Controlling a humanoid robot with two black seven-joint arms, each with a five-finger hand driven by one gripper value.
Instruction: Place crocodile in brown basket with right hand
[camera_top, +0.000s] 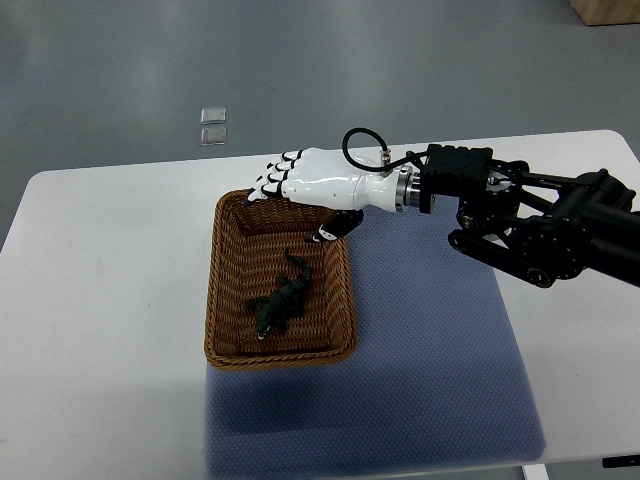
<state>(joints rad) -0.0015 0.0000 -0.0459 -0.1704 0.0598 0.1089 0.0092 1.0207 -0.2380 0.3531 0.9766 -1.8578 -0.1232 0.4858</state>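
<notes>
From the top view, looking down on a white worktop (100, 300): a blue-grey mat (430, 350) covers its right half, and the brown basket (216, 300) sits at the mat's left edge, long side running away from the camera.

The crocodile (278, 300) is in the basket. It is small and dark green, and it lies flat on the woven bottom, a little nearer than the middle. Its tail points to the far right and its head to the near left. Nothing touches it.

The right hand (310, 185), a white shell with black joints, comes in on a black arm (540, 225) from the right edge. It hangs over the basket's far rim, well apart from the toy. Its fingers (272, 182) are stretched out loosely toward the left, and the thumb (335, 225) hangs down over the basket's far right corner. The hand is open and holds nothing. A black cable (360, 140) loops up at the wrist.

Beyond the worktop is grey floor (400, 60), with two small clear squares (212, 125) lying on it. The corner of a wooden box (605, 10) shows at the top right.
</notes>
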